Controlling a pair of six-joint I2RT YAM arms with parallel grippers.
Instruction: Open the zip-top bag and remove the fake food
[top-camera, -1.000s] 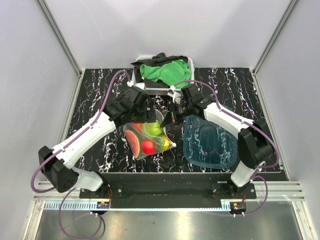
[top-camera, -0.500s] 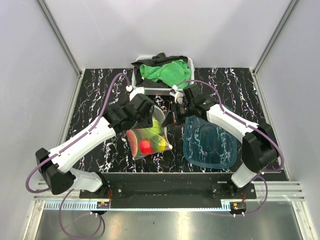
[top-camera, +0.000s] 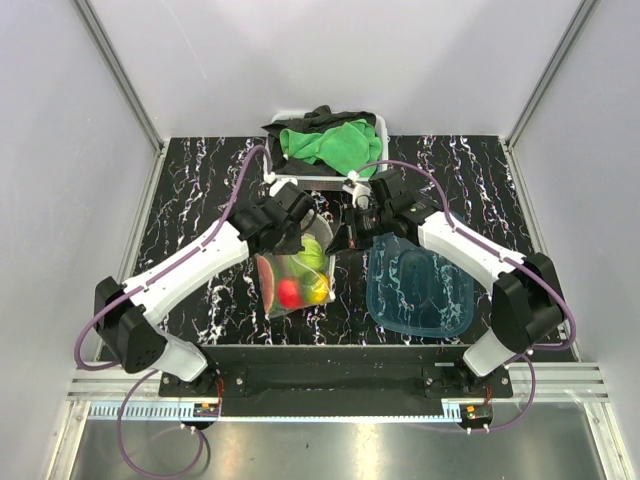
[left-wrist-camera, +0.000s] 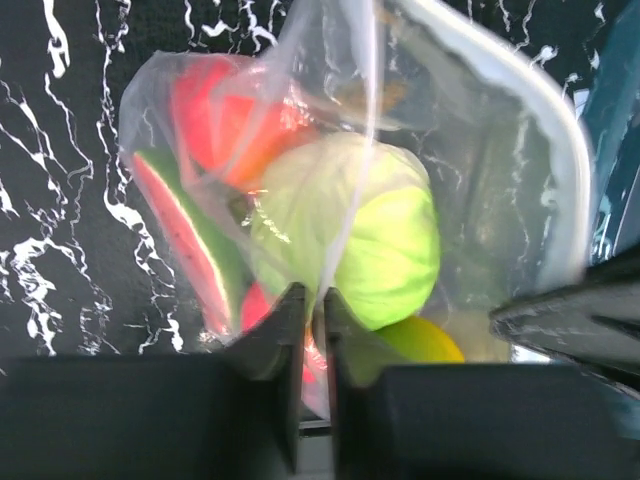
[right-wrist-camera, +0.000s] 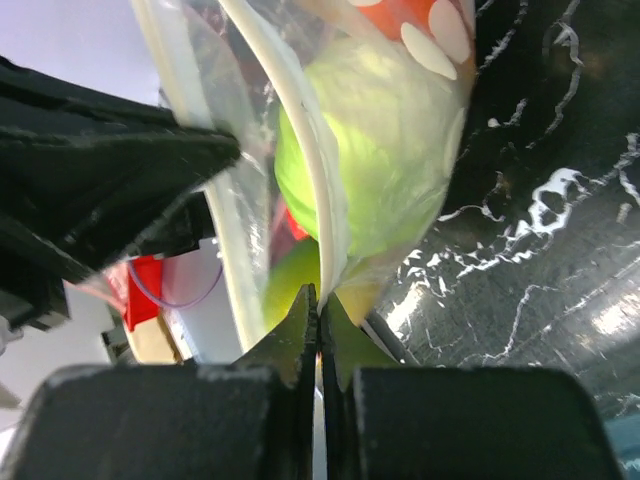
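The zip-top bag (top-camera: 296, 276) hangs between my two grippers over the black marbled table, its mouth at the top. The fake food sits inside it: a green leafy ball (left-wrist-camera: 375, 235), a watermelon slice (left-wrist-camera: 190, 255), a red fruit (top-camera: 290, 292) and a yellow-green piece (left-wrist-camera: 425, 342). My left gripper (left-wrist-camera: 311, 300) is shut on one side of the clear film near the mouth. The right gripper (right-wrist-camera: 319, 300) is shut on the white zip strip (right-wrist-camera: 305, 170) of the opposite side. From above, the left gripper (top-camera: 304, 236) and the right gripper (top-camera: 345, 240) stand close together with the bag's mouth between them.
A translucent teal tub (top-camera: 420, 285) lies on the table just right of the bag, under the right arm. A white basket (top-camera: 380, 127) with green and black cloths stands at the back centre. Grey walls close in the table on three sides.
My left gripper has closed from wide open onto the bag's film. The bag has been drawn more upright and narrower. The right gripper kept its hold.
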